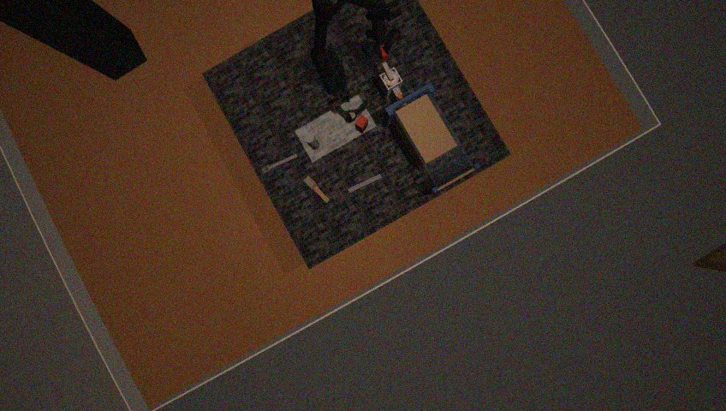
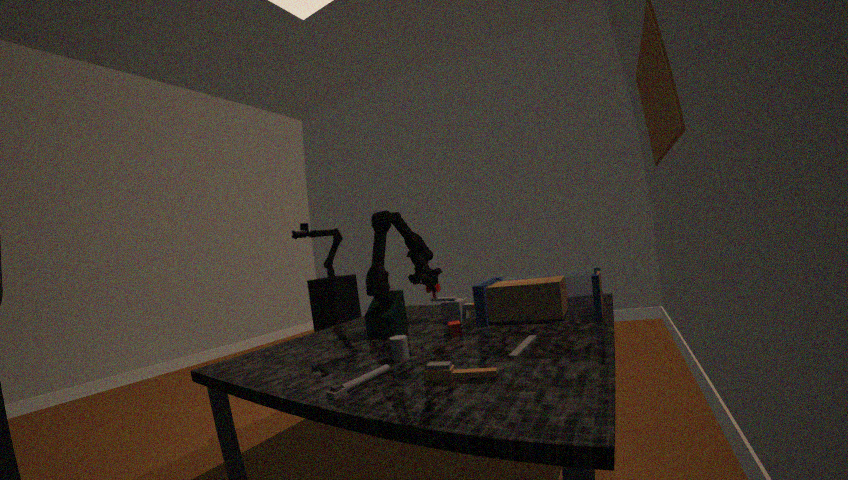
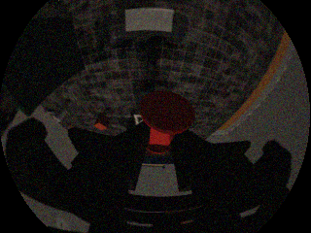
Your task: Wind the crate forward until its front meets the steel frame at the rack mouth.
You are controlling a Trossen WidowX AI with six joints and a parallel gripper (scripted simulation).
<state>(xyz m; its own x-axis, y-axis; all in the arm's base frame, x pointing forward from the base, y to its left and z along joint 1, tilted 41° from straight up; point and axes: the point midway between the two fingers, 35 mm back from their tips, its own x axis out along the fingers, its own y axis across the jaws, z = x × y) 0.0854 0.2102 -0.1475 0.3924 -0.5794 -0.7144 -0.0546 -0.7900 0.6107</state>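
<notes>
The tan crate [image 1: 426,129] [image 2: 526,300] sits flat in the clear-panelled cubby. Its front is at or very close to the blue steel frame [image 1: 429,86] [image 2: 477,306]; I cannot tell whether they touch. The pale winch [image 1: 397,81] [image 2: 454,309] stands before the frame, a short strap piece with an orange end [image 1: 399,95] between them. The white winch handle [image 1: 387,68] sits on top of the winch, its arm pointing away from the crate. My gripper [image 1: 383,47] [image 2: 435,287] [image 3: 159,120] is shut on the handle's red knob, whose wide dark-red top [image 3: 166,112] shows in the wrist view. The key is hidden in the winch.
The bench bears a grey cylinder [image 1: 312,143] [image 2: 399,346] and a red block [image 1: 360,122] [image 2: 454,327]. A long rod [image 1: 281,162] [image 2: 360,379], a mallet [image 1: 319,192] [image 2: 439,371] and a flat bar [image 1: 365,183] [image 2: 523,344] lie farther off.
</notes>
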